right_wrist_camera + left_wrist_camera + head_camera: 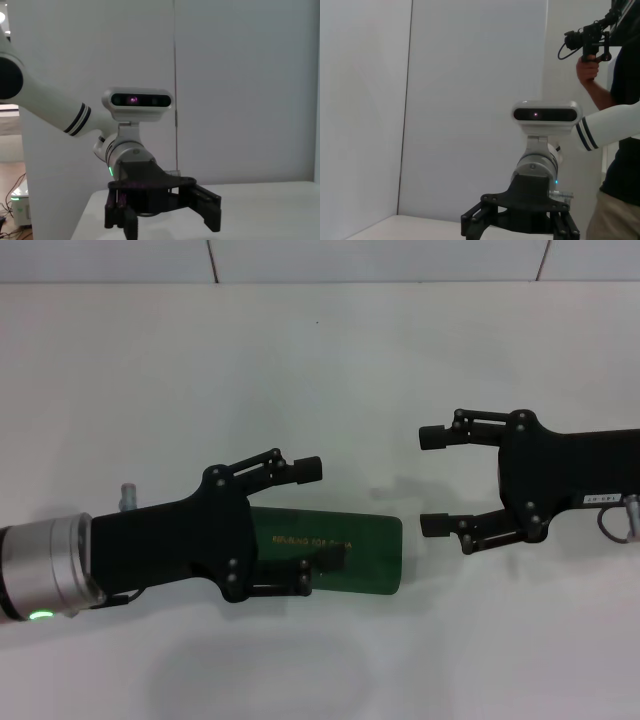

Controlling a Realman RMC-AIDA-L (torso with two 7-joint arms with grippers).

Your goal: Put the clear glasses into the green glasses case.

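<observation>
Left claw (325, 515), right claw (434, 481) agape.

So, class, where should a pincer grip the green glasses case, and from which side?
Probably across its narrow width, coming down from above. The green glasses case lies flat and closed, lettering up, its long sides running left to right, so they offer parallel faces. The left pincer is open over its left part; the right pincer is open beyond its right end.

Green glasses case (365, 555) half hidden beneath the left hand (322, 514); its lettering too small.
</observation>
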